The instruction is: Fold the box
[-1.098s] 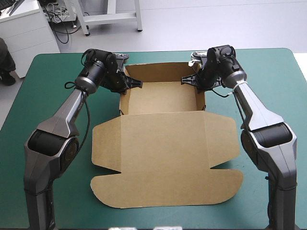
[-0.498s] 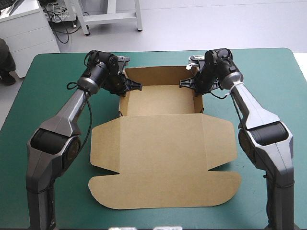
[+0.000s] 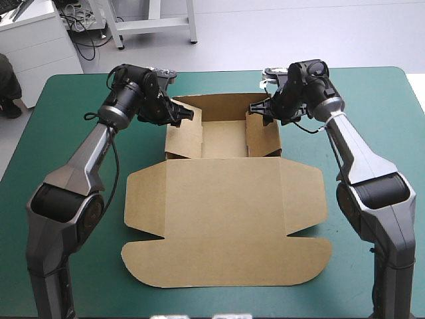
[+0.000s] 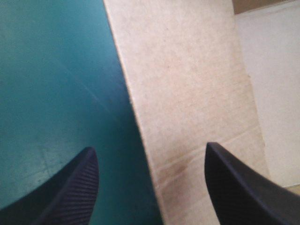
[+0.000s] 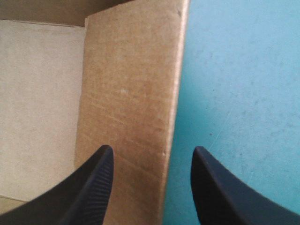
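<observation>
Lighting, high view: bright, even, diffuse, from overhead.
Shadows: soft and thin, along the box's (image 3: 226,219) lid edge at 6 o'clock and inside the tray walls at 12.
Desk (image 3: 372,100): evenly lit.
Arm shells (image 3: 362,163): pale sheen.
Left wrist view: board pale, teal-green cover (image 4: 56,93) dimmer toward the jaws.
Right wrist view: far wall shaded at 12.

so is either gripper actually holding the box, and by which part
Nothing is held: left gripper and right gripper are open, each straddling a side wall of the box.
</observation>
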Available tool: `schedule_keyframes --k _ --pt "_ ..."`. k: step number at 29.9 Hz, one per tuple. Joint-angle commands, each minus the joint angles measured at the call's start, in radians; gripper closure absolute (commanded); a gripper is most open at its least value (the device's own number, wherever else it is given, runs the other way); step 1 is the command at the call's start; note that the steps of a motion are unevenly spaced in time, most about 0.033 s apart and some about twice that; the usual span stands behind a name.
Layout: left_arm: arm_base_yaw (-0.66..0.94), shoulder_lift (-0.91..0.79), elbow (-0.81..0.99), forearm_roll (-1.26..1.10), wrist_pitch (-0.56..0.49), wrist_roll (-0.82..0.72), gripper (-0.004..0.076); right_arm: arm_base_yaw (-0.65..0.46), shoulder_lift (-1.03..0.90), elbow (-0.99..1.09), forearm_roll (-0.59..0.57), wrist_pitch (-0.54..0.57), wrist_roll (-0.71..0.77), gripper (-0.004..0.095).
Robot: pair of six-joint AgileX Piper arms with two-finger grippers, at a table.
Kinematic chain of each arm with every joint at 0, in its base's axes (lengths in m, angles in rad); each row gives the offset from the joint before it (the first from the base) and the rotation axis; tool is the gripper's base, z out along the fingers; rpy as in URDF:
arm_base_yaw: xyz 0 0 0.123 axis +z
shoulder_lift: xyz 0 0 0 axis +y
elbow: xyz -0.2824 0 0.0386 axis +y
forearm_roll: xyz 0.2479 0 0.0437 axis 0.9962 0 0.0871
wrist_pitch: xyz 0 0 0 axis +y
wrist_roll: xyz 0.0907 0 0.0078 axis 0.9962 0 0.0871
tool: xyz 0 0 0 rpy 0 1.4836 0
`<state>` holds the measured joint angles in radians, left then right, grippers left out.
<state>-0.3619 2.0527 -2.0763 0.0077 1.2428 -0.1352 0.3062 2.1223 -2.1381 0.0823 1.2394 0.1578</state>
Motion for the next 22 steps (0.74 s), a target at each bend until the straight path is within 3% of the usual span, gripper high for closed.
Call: schedule_keyframes --k 1,11,22 --pt "-0.006 -0.136 -0.029 0.019 0.047 0.006 0.0253 0.001 -0.119 -0.035 -0.002 0.008 -0.016 0.0402" --pt "-0.013 -0.376 0.045 0.037 0.055 0.044 0.0253 0.001 -0.287 -0.035 0.011 0.010 -0.041 0.0347" --pt "-0.013 -0.795 0.455 0.034 -0.025 0.110 0.0253 0.001 -0.381 0.017 0.000 0.010 -0.059 0.0347"
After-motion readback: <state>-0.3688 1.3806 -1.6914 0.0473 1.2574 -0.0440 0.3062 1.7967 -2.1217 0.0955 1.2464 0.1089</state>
